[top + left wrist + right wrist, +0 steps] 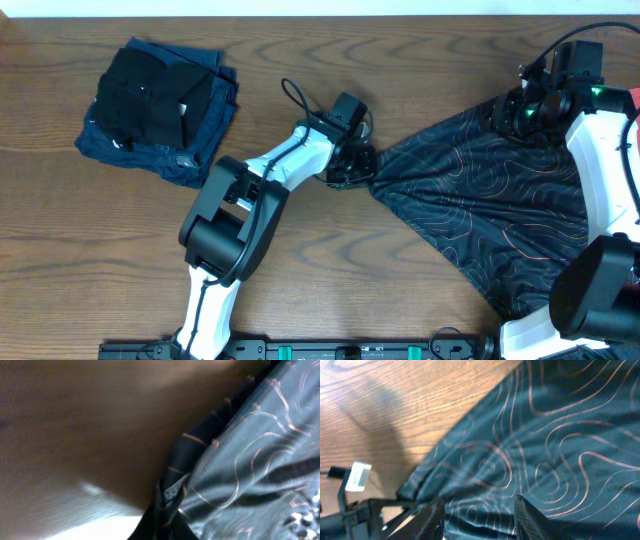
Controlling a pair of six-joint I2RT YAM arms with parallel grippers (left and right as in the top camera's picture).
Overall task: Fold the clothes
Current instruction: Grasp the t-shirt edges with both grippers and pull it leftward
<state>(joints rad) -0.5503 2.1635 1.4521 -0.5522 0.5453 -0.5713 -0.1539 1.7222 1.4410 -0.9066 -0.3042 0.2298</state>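
Pinching the shirt (490, 200) by its bunched corner mid-counter (420, 60), the left claw (355, 166) is clamped tight; right claw (480, 520) hangs spread over the shirt's right end

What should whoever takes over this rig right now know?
Left pincer: shut on a bunched edge of the black shirt.
Right pincer: open, fingers apart well above the same shirt's cloth.
The shirt lies spread and rumpled on the right half of the table, not yet folded.
Done: a stack of dark folded garments sits far left.
Left to do: fold the shirt.
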